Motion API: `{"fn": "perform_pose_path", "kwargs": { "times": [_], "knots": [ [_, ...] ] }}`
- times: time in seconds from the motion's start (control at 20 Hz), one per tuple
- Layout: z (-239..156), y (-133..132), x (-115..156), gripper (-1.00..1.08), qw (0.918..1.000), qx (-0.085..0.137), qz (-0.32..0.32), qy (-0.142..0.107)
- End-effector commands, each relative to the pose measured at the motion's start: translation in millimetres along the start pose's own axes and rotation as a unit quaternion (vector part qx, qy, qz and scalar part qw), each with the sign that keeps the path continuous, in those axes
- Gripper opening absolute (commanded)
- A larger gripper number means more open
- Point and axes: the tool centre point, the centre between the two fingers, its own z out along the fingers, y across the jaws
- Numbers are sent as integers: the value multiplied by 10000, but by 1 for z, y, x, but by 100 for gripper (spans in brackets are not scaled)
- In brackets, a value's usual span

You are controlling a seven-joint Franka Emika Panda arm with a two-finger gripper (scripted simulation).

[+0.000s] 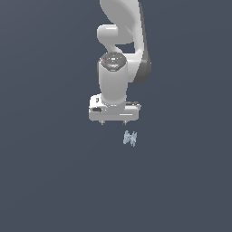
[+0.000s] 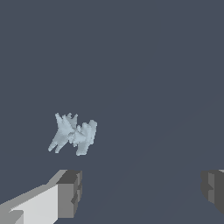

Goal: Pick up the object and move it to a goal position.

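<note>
Flat slate-grey ground (image 1: 45, 181) fills both views from edge to edge, with no seam, wall or horizon to divide floor from backdrop, and on it lies the object (image 1: 130, 138), a tiny pale blue-grey piece with a jagged, irregular outline. In the wrist view the object (image 2: 73, 133) reads more clearly: two clumps joined at a narrow waist, each bristling with short spikes and ragged points, its faces shaded from near-white to a soft grey-blue so that it looks faintly translucent. It is far smaller than the white gripper (image 1: 113, 123) near it. In the exterior view the piece sits just below the gripper and toward the exterior view's right, roughly under one fingertip rather than centred between the two; whether it rests on the ground or floats cannot be told. The gripper's jaws stand wide apart and hold nothing: in the wrist view one finger (image 2: 65, 192) with its dark grey pad shows at one side and the other finger (image 2: 214, 188) at the far edge, with bare ground between them, and the object lies beyond the first finger, clear of it and outside the gap. Above the gripper the white arm (image 1: 118, 41) rises out of the picture. Nothing else lies near the object.
</note>
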Motion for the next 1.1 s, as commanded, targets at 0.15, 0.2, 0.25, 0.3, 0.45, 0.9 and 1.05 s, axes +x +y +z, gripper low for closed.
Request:
{"fn": "perform_pose_path", "kwargs": {
  "times": [0.15, 0.2, 0.25, 0.3, 0.45, 0.9, 1.05],
  "knots": [
    [0, 1, 1, 100, 10000, 9, 24, 6],
    [1, 1, 2, 100, 10000, 17, 44, 11],
    [1, 2, 4, 100, 10000, 25, 70, 17],
    [1, 3, 5, 100, 9999, 34, 98, 23],
    [1, 4, 7, 100, 9999, 46, 155, 33],
    [5, 1, 7, 100, 9999, 33, -99, 27],
    [7, -1, 7, 100, 9995, 23, -326, 23]
  ]
}}
